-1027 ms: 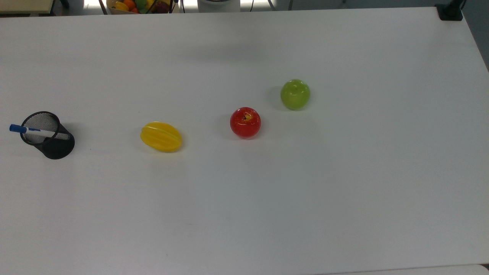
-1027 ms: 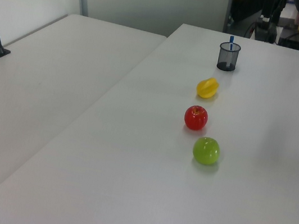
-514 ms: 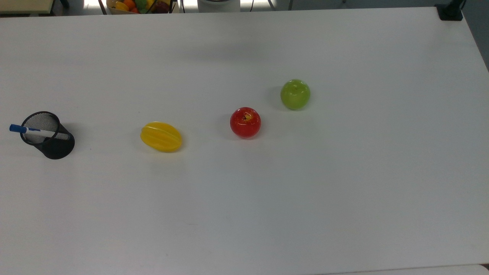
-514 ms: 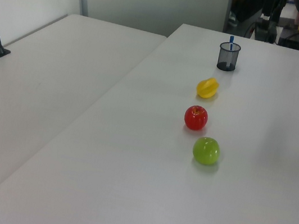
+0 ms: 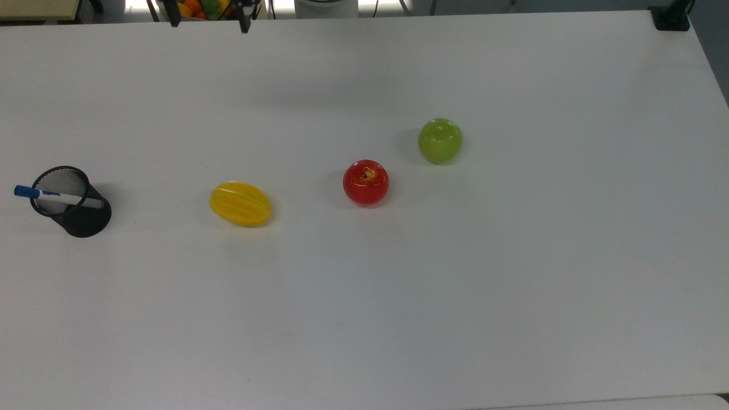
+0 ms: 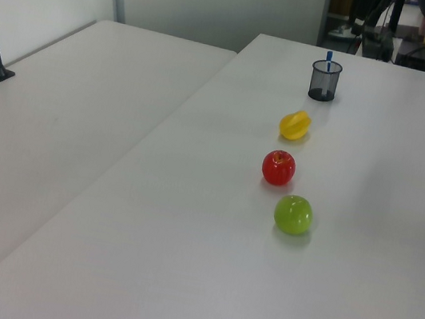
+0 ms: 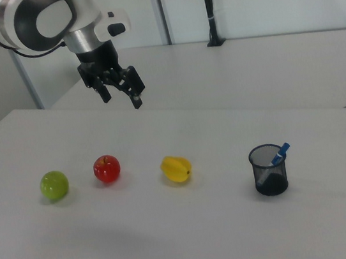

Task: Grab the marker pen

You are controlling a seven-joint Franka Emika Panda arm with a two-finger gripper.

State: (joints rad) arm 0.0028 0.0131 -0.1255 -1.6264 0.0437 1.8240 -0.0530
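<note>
On my screens, item by item:

Table (image 5: 512,296): matte white, smooth, flat.

Pen cup (image 5: 72,202): black wire mesh, round, upright, near the top view's left edge. Contents: the marker pen (image 5: 54,195), a slim white barrel with a blue cap, leaning against the rim with the cap end poking out over it. In the right view I see the pen cup (image 7: 269,169) at the right end of the row, the marker pen (image 7: 276,156) slanting up to its rim.

Yellow star fruit (image 5: 240,203): glossy, ridged, oval, lying on its side.

Red apple (image 5: 365,182): shiny, round, dark stem pit.

Green apple (image 5: 440,140): shiny, round.

These three sit in a loose line, apart from one another and from the cup.

Gripper (image 7: 120,94): black, two fingers spread wide, holding nothing, hanging above the table nearer the camera than the red apple (image 7: 107,169) in the right view, well apart from the cup.
</note>
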